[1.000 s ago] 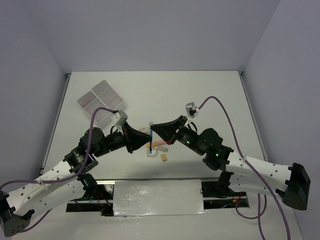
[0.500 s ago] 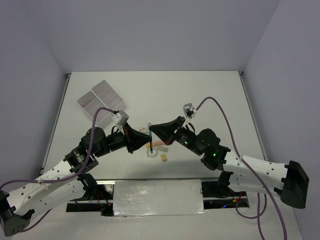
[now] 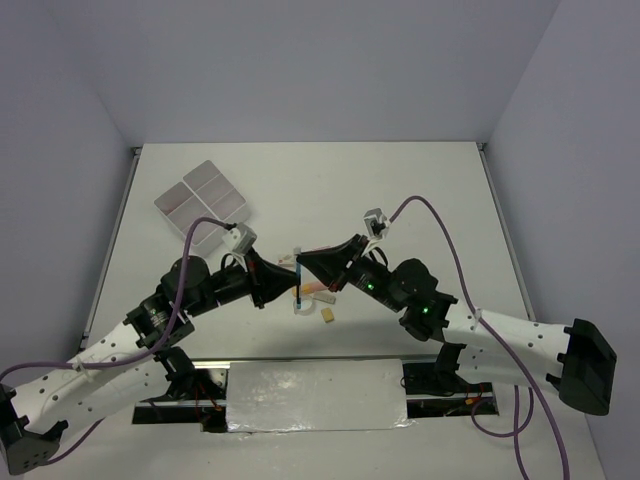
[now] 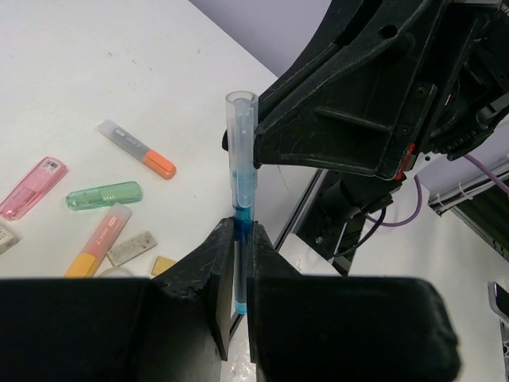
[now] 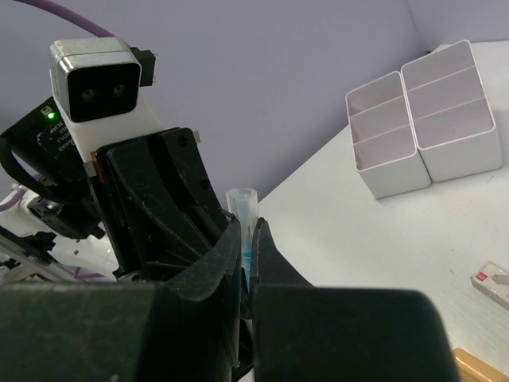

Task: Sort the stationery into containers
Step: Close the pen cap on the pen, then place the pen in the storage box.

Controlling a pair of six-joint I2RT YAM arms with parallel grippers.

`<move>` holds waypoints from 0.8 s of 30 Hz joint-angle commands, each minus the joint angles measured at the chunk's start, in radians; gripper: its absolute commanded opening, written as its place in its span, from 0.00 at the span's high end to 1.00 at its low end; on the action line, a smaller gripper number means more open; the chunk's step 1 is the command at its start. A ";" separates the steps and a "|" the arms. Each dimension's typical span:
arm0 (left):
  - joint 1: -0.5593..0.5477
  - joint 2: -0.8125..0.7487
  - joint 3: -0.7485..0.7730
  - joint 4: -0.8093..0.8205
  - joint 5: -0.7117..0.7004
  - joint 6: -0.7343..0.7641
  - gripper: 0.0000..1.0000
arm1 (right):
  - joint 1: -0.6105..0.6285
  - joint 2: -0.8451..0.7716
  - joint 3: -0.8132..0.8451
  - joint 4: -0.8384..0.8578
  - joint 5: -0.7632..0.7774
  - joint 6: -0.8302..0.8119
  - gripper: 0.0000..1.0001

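The left gripper (image 4: 237, 239) pinches the blue pen (image 4: 241, 151) by its lower barrel and holds it upright. The right gripper (image 5: 248, 239), jaws pressed together, meets the pen's clear cap from the opposite side; whether it grips the pen cannot be told. Below the jaws, a green marker (image 4: 103, 195) and a tan eraser (image 3: 328, 316) lie on the table (image 3: 420, 190). The white trays (image 3: 200, 200) sit side by side, beyond the left gripper.

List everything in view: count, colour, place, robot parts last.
blue pen: one, blue with clear cap, upright between both grippers
markers: four, pink, green, orange-tipped, pink-and-yellow, lying on table
tan eraser: one, tan, on table beside markers
small white block: one, greyish white, beside eraser
containers: one block, white, table's far left
table: one, white, under everything
left gripper: one, black, shut on blue pen
right gripper: one, black, shut on blue pen
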State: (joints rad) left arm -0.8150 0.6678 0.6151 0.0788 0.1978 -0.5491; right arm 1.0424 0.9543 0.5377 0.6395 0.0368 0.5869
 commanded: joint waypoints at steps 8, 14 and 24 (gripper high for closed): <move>0.017 -0.004 0.061 0.291 -0.106 0.058 1.00 | 0.028 0.006 0.019 -0.216 -0.167 -0.024 0.44; 0.017 0.009 0.037 0.260 -0.164 0.080 1.00 | -0.004 -0.095 0.157 -0.384 -0.075 -0.099 0.14; 0.030 0.186 0.158 0.119 -1.256 0.104 1.00 | -0.070 -0.336 0.090 -0.514 0.060 -0.200 0.09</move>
State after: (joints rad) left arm -0.7986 0.7971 0.7120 0.1722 -0.5171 -0.4709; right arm 0.9771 0.6407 0.6651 0.1799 0.0418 0.4328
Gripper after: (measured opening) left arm 0.190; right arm 0.904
